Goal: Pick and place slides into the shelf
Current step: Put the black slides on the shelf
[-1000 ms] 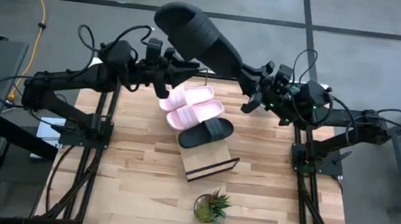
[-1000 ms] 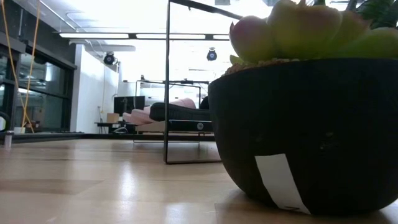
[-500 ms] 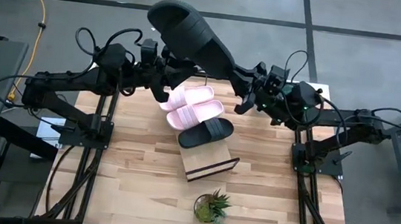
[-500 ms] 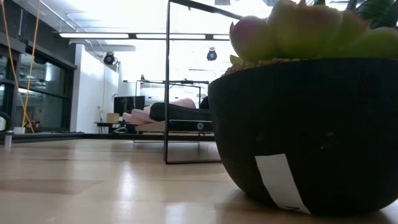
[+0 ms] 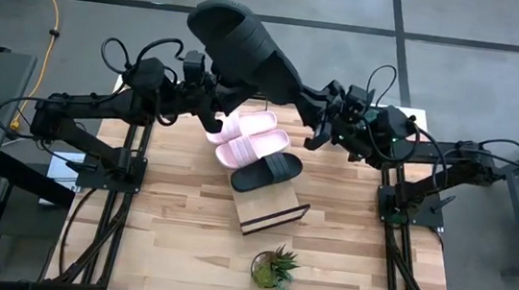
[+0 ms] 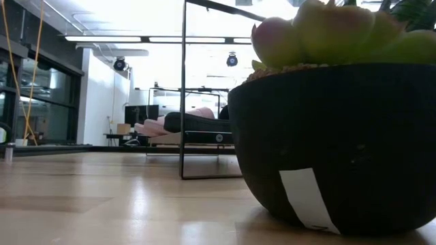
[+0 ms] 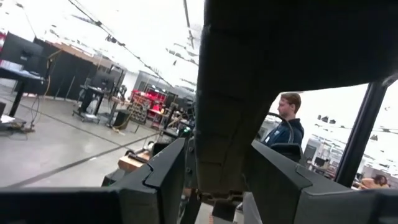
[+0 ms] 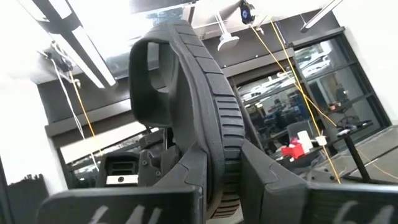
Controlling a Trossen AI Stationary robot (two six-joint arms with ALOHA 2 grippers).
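A black slide point(image 5: 245, 49) hangs high over the table's far part, held by my right gripper. My left gripper point(image 5: 219, 91) comes at it from the left and is part open around it. My right gripper point(image 5: 315, 107) comes from the right and is shut on its narrow end. Below them stands the slanted wooden shelf point(image 5: 272, 207). On its upper part lie two pale pink slides point(image 5: 246, 134) and another black slide point(image 5: 266, 171), soles down and side by side. The low view shows these far off point(image 6: 182, 123). My left gripper has the slide's sole point(image 7: 221, 149) between its two fingers point(image 7: 163, 180), which reach up at a slant from the table's left. The sole runs on upward past the fingers, clear of everything below. My right gripper pinches the ribbed sole point(image 8: 222, 163) at the end away from the strap point(image 8: 152, 74), between its two fingers point(image 8: 189, 171). It comes from the table's right, slanting upward, along the slide. The slide stands on edge, lifted clear.
A small potted plant point(image 5: 274, 267) stands near the table's front edge and fills the right of the low view point(image 6: 334, 143). The shelf's thin black wire frame point(image 6: 184, 88) rises ahead of it. A person point(image 7: 286, 121) stands in the room beyond the table.
Both grippers have tipped a little upward with the black slide. Its strap end has swung slightly toward the table's far left. My right gripper has edged toward the table's left. Both grippers' openings are unchanged.
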